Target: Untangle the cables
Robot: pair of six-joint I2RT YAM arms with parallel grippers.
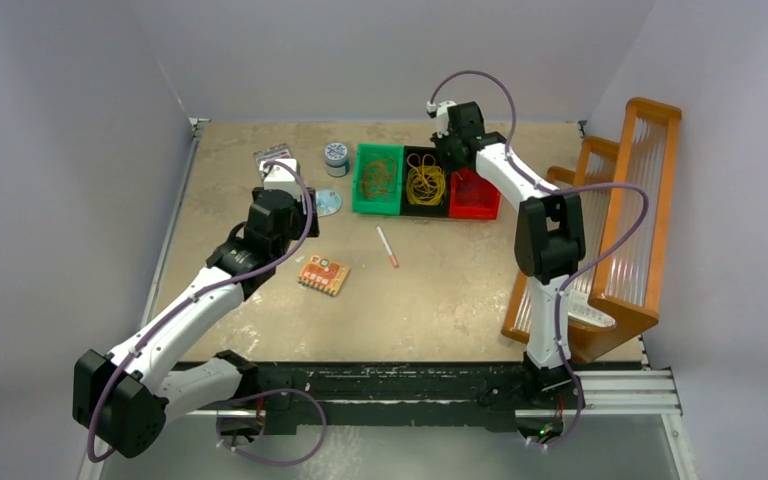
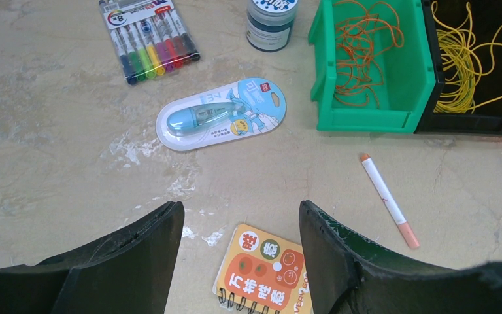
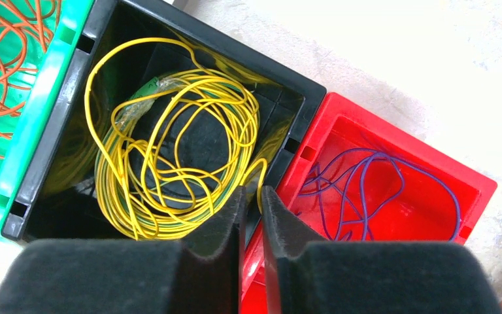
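Yellow cable [image 3: 114, 183] lies as a loose round coil in the black bin [image 3: 59, 111], the middle of three bins set side by side at the far edge of the table. Orange cable [image 2: 359, 59] fills the green bin [image 2: 366, 121] on its left. Purple cable [image 3: 379, 155] lies in a few open loops in the red bin [image 3: 412, 140] on its right. Each colour has its own compartment, so the separation appears largely complete.

The right gripper [image 3: 253, 209] hangs above the shared wall between the black and red bins. The yellow coil is below and to the left of it, the purple loops below and to the right. None of the coils shows a clear long axis. The right fingers are drawn almost together, leaving a thin slit. One yellow strand runs toward that slit, and it cannot be told whether the strand is pinched.

The left gripper [image 2: 240, 209] is spread wide and holds nothing. It is well apart to the left of the bins, so the right arm is the nearer one.

A descent from the present position would likely meet the bin walls first.

Other items:
- jar [image 2: 271, 23], just left of the green bin
- marker pack [image 2: 150, 36] and correction-tape pack [image 2: 222, 114], further left
- pen [image 2: 389, 199] and notebook [image 2: 268, 275], on the near side
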